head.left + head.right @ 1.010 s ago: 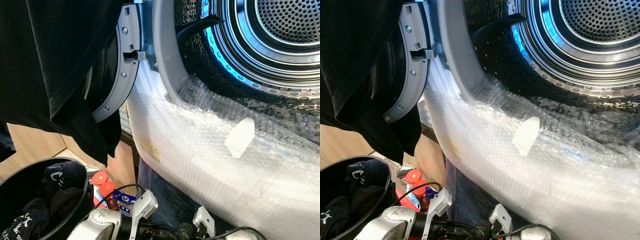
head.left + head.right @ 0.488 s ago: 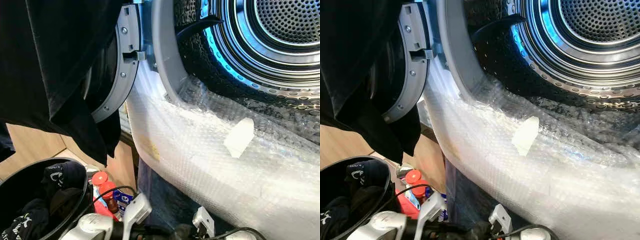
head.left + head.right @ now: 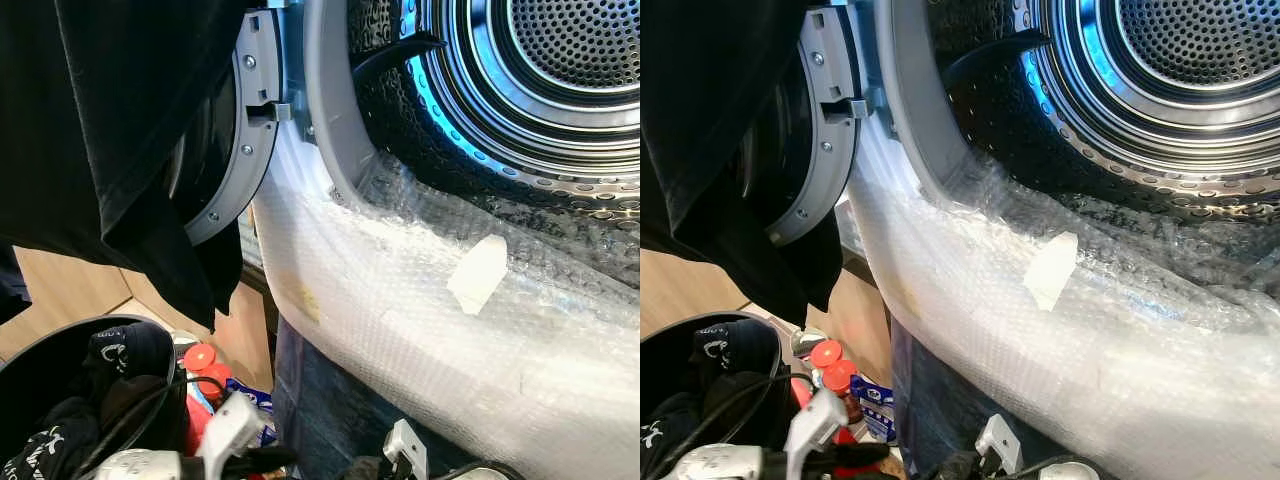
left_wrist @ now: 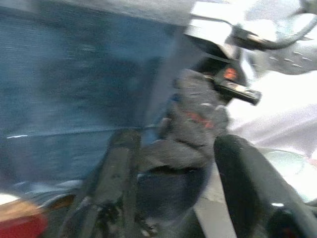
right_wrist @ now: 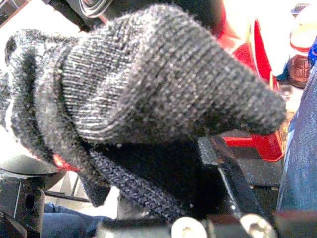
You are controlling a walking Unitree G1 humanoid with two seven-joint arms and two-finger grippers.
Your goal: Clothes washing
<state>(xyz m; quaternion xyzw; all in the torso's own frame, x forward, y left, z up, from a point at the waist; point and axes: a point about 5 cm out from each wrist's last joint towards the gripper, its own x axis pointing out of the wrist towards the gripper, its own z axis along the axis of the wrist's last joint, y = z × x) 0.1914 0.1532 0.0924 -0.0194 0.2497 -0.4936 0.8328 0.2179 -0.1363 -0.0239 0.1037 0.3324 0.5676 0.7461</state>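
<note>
A grey knit sock with a small red mark is pinched in my right gripper, which is shut on it low in front of the washer. In the left wrist view the same sock hangs just beyond my left gripper, whose fingers stand open and apart from it. The washer drum stands open at the upper right. Its door is swung left, with a black garment draped over it. A black basket at the lower left holds dark clothes.
Bubble wrap with a strip of tape covers the washer's lower rim. Red-capped bottles stand on the floor between the basket and a dark blue surface under the washer. My left wrist is beside the basket.
My left arm has swung left along the bottom of the view, towards the basket. The right wrist has stayed at about the same height. Washer, door and garment are unchanged.
</note>
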